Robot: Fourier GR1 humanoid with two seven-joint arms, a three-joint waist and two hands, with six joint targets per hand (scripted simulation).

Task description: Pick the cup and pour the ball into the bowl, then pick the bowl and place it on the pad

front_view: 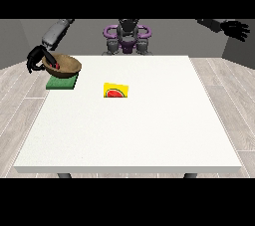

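The bowl (63, 65) is the thing in play now, but nearest the camera lies only bare white table (129, 140), and a little farther back, near the middle, the yellow cup (116, 91) sits with the red watermelon slice pictured on its front facing the camera, well apart from everything else. Farther back at the view's left, the brown bowl sits over the green pad (62, 82), low on it or just above it; I cannot tell whether it already rests there. A small red thing, which I take for the ball (57, 65), shows inside the bowl. The hand at the view's left (39, 58) has its black fingers curled round the bowl's left rim and holds it. Farthest back, the hand at the view's right (236, 29) hangs in the air off the table with its fingers spread and holds nothing. I judge the pouring done and the last step, setting the bowl on the pad, nearly complete; the next move calls for settling the bowl squarely, then opening the fingers and lifting away without tipping it.
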